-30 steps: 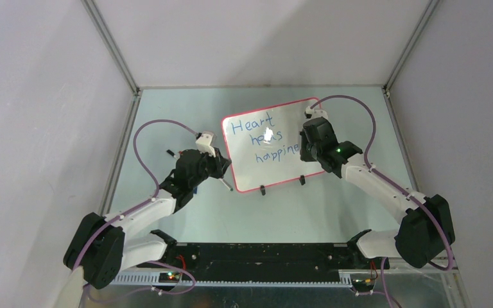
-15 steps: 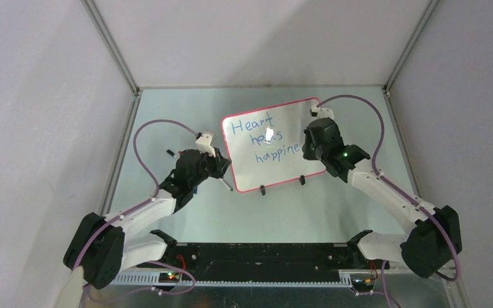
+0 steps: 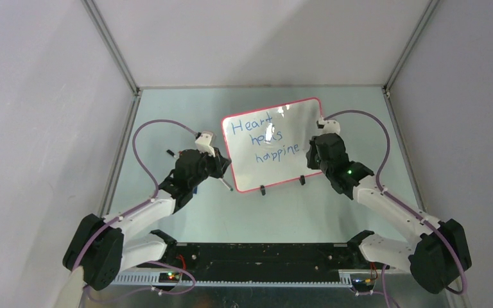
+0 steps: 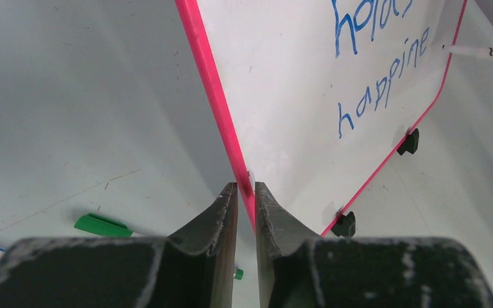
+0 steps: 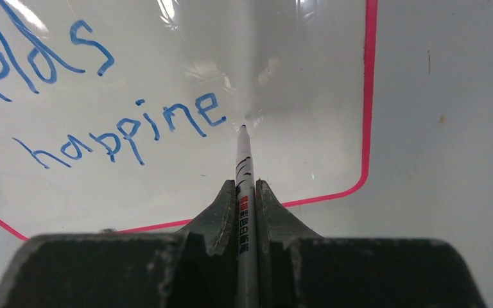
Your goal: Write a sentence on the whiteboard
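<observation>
Grey walls (image 3: pixel 38 96), pale green table (image 3: pixel 167 109), whiteboard (image 3: pixel 273 172) upright

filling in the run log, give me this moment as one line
left claw: shut on whiteboard frame | right claw: shut on marker, tip after "happine" | sentence: three lines, unfinished

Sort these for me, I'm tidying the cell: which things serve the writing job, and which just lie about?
In use: whiteboard, its blue sentence, the marker in the right tool, the left tool clamped on the board's red frame.
Lying about: green marker on the table.
</observation>
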You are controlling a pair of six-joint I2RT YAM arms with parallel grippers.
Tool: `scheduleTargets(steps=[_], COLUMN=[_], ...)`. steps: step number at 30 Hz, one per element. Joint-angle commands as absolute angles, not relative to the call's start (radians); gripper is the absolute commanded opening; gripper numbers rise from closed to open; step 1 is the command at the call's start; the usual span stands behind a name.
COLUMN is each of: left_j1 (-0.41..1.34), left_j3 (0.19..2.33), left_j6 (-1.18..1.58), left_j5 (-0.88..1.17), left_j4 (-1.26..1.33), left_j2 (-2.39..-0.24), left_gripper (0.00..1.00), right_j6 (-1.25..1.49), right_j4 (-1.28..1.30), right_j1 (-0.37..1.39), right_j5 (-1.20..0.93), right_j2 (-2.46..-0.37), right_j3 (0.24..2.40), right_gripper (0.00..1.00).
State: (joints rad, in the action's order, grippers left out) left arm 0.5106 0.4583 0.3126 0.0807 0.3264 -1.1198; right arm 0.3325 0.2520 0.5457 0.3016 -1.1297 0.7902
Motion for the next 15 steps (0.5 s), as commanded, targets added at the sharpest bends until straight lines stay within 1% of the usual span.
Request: scheduleTargets(steps=[1,15], left_j1=[0.516,0.516], left_j3=[0.464,0.462], left_j6=[0.293,0.294], left_j5=[0.076,0.076], left_j4=[0.345,0.346], left_j2=[-1.094,-1.093], left_gripper=[0.21,0.21], right_j6=[0.333,0.325], right_j4=[0.119,0.047], right_j1=[0.544,0.542], right_j5=[0.34,0.334], right_j2=[-1.072,-1.099], right_j3=[0.766,0.744], right_gripper=[0.0,0.0])
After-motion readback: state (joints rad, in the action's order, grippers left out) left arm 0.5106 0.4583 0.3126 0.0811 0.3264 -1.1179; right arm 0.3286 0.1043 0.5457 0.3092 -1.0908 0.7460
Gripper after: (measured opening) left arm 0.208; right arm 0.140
